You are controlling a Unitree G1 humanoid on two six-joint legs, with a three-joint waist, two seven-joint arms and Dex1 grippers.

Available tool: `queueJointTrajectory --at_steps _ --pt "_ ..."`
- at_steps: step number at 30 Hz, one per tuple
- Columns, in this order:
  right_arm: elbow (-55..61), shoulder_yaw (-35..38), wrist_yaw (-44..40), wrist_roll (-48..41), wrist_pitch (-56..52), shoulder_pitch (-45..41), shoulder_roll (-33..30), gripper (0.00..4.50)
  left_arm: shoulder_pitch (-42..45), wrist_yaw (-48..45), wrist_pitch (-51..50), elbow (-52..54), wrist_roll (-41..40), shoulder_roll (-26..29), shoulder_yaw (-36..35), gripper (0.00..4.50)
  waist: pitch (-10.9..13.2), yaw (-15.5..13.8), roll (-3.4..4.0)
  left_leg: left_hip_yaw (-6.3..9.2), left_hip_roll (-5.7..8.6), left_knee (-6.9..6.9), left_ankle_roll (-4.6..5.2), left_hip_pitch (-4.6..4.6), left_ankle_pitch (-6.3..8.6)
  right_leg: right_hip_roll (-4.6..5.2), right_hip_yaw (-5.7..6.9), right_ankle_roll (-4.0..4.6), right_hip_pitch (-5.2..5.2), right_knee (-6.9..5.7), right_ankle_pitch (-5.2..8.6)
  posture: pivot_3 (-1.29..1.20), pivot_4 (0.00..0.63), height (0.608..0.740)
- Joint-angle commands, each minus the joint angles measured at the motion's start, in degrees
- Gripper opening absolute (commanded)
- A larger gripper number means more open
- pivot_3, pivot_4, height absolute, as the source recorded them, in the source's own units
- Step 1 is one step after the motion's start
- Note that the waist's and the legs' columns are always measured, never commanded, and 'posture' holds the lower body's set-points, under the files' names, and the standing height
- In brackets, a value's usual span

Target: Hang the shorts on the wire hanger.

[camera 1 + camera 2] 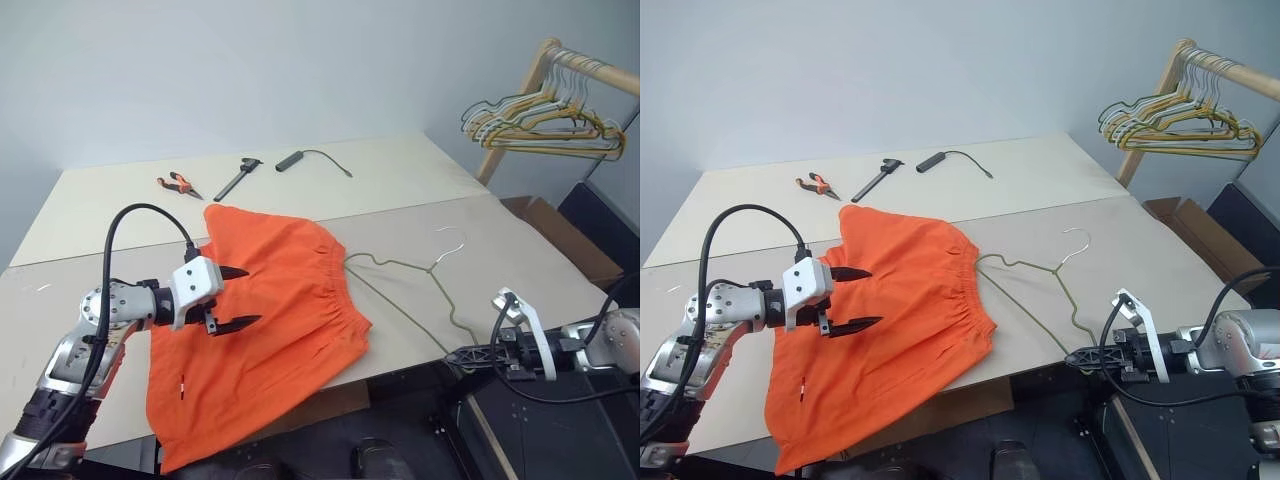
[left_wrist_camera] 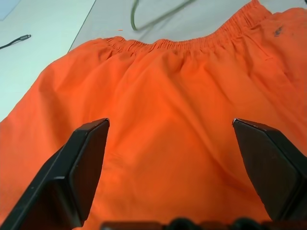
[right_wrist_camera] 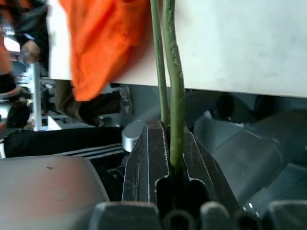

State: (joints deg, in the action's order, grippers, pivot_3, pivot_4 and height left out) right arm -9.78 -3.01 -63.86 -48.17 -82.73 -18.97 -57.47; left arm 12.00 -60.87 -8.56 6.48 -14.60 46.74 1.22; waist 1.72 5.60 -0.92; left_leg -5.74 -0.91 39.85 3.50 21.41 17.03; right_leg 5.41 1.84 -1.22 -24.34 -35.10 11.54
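Note:
The bright orange shorts (image 1: 270,300) lie spread flat on the table, waistband toward the right and one leg hanging over the near edge. My left gripper (image 1: 254,295) hovers open just above their middle, nothing between its fingers (image 2: 86,163). The thin grey-green wire hanger (image 1: 415,290) lies on the table to the right of the waistband, its hook (image 1: 450,240) pointing away. My right gripper (image 1: 452,355) is at the table's near edge, shut on the hanger's near corner. In the right wrist view the wire (image 3: 175,86) runs out from between the closed fingers.
At the back of the table lie orange-handled pliers (image 1: 178,184), a black hand tool (image 1: 237,180) and a black cylinder with a cable (image 1: 292,159). A wooden rail with a bunch of pale hangers (image 1: 545,120) stands at the far right, above a cardboard box (image 1: 560,235).

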Motion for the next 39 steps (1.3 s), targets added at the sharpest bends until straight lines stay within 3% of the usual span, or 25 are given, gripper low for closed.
queueJointTrajectory --at_steps 1,19,39 --pt "-2.5 -0.5 -0.1 1.5 1.0 -3.6 1.6 0.00 0.4 -0.4 0.4 3.4 -0.4 0.2 -0.3 4.47 0.0 0.0 0.00 -0.02 0.00 0.00 0.00 0.00 0.00 -0.01 -0.02 -0.02 0.00 0.00 -0.01 -0.16 0.000 0.740" --pt "-8.2 1.2 0.2 5.8 2.6 -5.8 3.5 0.00 -1.4 0.1 -2.0 5.8 -1.5 -0.8 -0.9 4.47 0.0 -0.1 0.03 -0.15 0.03 0.07 0.10 -0.02 0.05 -0.07 -0.29 -0.18 0.04 0.02 -0.08 -0.15 0.000 0.740" --pt "-5.5 0.4 -1.5 5.0 0.8 -7.0 6.8 0.00 -2.5 2.1 -3.0 6.2 -0.5 -0.9 -0.9 4.47 0.0 -0.1 0.04 -0.45 0.02 0.08 0.18 -0.17 0.10 -0.10 -0.60 -0.27 0.04 -0.01 -0.13 -0.13 0.000 0.740"
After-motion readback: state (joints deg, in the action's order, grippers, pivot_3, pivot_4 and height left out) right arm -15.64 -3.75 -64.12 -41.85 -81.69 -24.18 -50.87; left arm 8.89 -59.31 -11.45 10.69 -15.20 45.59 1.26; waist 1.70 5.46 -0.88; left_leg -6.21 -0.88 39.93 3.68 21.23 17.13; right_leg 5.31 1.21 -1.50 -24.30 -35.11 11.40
